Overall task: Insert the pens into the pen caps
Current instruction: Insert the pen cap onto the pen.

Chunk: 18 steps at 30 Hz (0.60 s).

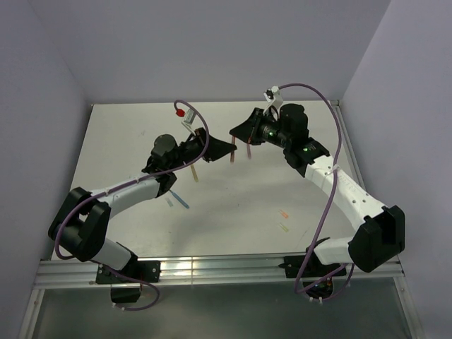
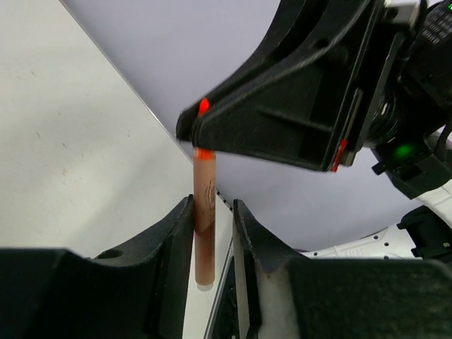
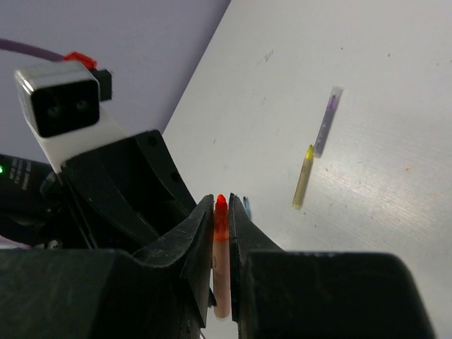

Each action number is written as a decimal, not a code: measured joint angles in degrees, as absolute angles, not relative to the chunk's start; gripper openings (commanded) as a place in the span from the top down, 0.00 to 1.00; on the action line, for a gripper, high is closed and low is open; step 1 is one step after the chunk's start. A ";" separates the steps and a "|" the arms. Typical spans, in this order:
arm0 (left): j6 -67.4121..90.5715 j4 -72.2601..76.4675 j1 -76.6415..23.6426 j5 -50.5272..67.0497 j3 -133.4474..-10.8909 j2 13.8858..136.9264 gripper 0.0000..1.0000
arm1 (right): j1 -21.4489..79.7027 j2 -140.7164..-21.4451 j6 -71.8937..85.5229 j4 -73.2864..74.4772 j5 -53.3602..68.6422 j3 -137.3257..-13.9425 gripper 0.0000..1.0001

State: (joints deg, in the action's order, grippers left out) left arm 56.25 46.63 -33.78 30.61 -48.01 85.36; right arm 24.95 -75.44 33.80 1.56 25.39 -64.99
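A pink-red pen (image 3: 222, 247) with a bright red tip stands upright in the air between both grippers. My right gripper (image 3: 221, 212) is shut on its upper part, just below the tip. In the left wrist view the pen (image 2: 204, 226) hangs down from the right gripper (image 2: 194, 128) into my left gripper (image 2: 212, 212). The left jaws stand slightly apart: the pen rests against one finger, with a gap on the other side. In the top view both grippers, left (image 1: 226, 149) and right (image 1: 234, 131), meet above the far middle of the table. Orange (image 1: 284, 213) and yellow-green (image 1: 284, 228) caps lie right of centre.
A yellow pen (image 1: 195, 173), a blue pen (image 1: 182, 200) and a grey-purple pen (image 1: 169, 201) lie on the table by the left arm. The yellow (image 3: 304, 176) and grey-purple (image 3: 325, 121) pens also show in the right wrist view. A second pink stick (image 1: 248, 150) shows under the right gripper.
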 measured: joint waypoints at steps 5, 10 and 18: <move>56.16 45.43 -35.16 30.83 -48.01 85.36 0.68 | 24.95 -75.44 34.57 1.32 24.34 -66.78 1.00; 56.18 45.17 -35.62 30.92 -48.01 85.52 0.68 | 24.95 -75.44 35.05 1.19 23.99 -67.44 1.00; 56.21 44.80 -35.62 31.22 -48.07 86.11 0.69 | 24.95 -75.44 35.05 1.26 24.03 -67.51 1.00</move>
